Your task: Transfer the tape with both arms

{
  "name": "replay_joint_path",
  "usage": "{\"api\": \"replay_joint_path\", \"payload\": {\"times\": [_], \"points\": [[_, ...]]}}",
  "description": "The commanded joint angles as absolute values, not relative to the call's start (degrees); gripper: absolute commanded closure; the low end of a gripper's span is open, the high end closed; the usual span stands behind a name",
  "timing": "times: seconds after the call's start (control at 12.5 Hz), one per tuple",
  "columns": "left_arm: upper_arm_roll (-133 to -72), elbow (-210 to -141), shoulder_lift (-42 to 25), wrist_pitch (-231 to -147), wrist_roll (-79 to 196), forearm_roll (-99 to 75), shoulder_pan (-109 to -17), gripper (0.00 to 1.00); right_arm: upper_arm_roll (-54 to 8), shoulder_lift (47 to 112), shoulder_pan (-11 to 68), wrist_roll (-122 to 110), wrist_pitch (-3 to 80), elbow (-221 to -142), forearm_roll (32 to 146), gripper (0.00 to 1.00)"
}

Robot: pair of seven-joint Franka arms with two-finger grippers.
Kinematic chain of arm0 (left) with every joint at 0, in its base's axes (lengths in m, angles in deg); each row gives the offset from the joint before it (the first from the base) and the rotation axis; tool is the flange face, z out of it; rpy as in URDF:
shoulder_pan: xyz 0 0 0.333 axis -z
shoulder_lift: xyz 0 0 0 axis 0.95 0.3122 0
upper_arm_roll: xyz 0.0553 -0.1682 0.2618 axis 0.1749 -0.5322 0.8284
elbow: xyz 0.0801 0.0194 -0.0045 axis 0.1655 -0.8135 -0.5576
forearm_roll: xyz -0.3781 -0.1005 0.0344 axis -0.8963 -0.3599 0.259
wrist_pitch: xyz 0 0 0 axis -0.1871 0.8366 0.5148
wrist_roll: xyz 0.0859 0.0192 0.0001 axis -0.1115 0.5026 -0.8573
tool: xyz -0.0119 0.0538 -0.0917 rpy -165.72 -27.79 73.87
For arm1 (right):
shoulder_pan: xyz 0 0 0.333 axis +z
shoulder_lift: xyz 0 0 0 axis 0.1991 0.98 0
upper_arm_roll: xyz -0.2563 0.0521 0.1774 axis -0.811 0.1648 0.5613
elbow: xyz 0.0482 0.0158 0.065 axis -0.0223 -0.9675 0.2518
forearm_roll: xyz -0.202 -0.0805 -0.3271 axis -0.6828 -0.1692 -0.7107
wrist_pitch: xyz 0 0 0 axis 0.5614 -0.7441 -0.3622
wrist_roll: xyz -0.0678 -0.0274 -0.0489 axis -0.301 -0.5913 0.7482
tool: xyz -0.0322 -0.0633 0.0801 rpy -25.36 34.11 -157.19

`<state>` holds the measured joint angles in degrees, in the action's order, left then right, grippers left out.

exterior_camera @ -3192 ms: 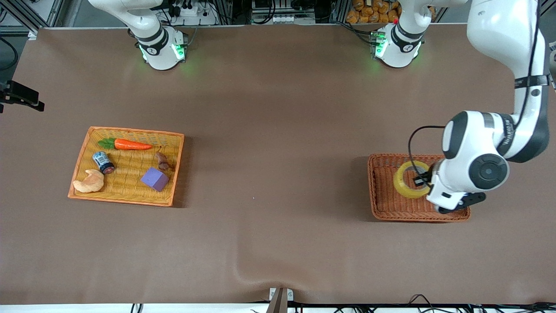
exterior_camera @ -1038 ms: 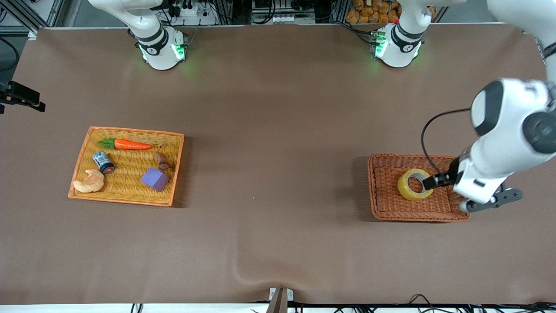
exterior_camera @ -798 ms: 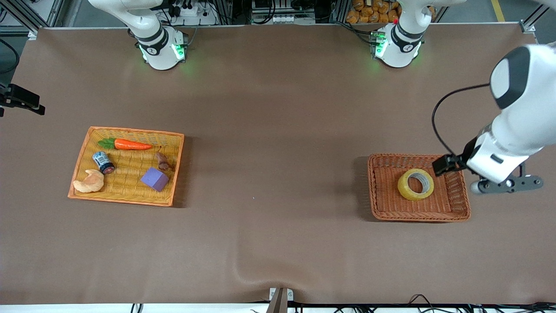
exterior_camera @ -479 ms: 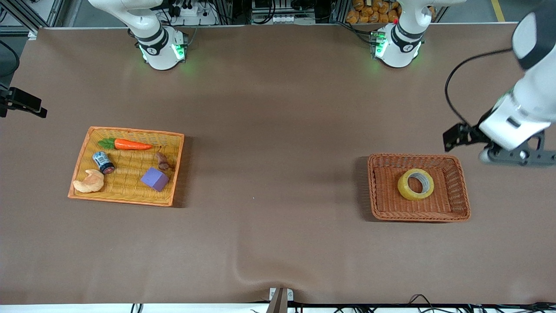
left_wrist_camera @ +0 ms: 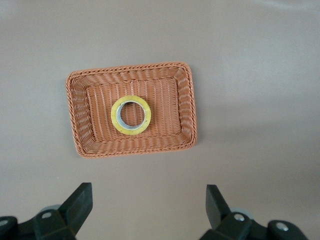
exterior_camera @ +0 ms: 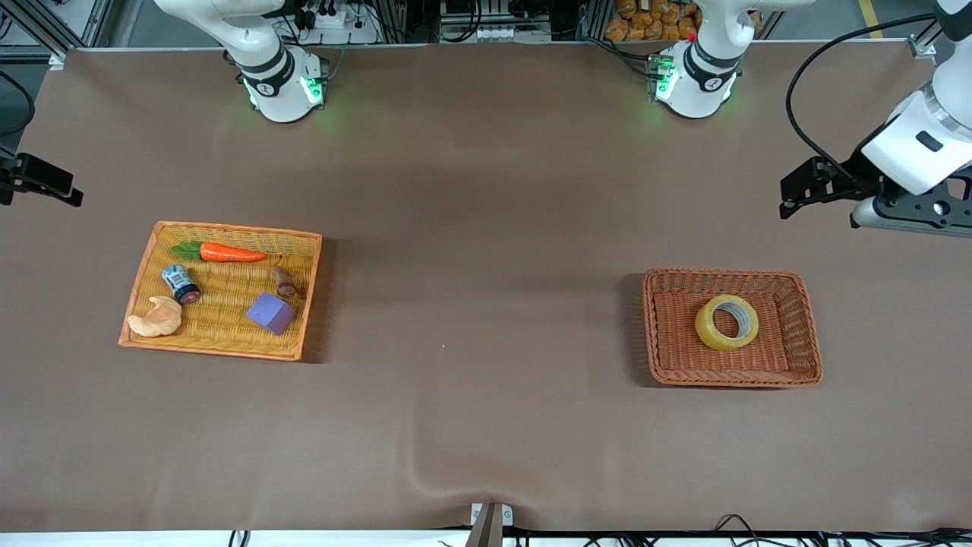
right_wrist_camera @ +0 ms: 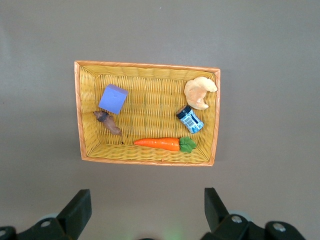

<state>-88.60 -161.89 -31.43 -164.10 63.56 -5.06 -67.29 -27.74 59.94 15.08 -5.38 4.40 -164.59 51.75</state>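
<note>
Front view: right gripper at far left edge

Tape: translucent yellow, grey-white core. Its basket: orange-brown weave. Desk: plain brown; end effectors black.

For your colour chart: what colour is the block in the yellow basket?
Purple block; right wrist view.

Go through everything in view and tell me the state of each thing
tape: flat in brown basket, not held
left gripper: open, empty
right gripper: open, empty, above yellow basket
carrot, can: lying in yellow basket
</note>
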Motion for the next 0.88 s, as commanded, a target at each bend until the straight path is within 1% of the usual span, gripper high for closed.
{"api": "replay_joint_path", "payload": {"times": [0.0, 0.32, 0.56, 0.8], "points": [[-88.3, -163.2, -33.3, -162.9, 64.6, -6.0, -67.9, 0.00, -27.6, 60.5, 14.9, -4.4, 4.1, -163.4, 52.8, 0.00], [-88.3, -163.0, -33.5, -160.9, 63.9, -4.6, -67.8, 0.00, -27.6, 60.5, 15.0, -4.4, 4.1, -163.4, 52.6, 0.00], [-88.8, -162.8, -33.5, -157.4, 63.5, -2.9, -67.8, 0.00, -27.6, 60.5, 15.0, -4.4, 4.1, -163.4, 52.7, 0.00], [-88.9, -162.3, -33.2, -157.1, 64.5, -1.7, -67.3, 0.00, -27.6, 60.5, 15.0, -4.3, 4.1, -163.4, 52.8, 0.00]]}}
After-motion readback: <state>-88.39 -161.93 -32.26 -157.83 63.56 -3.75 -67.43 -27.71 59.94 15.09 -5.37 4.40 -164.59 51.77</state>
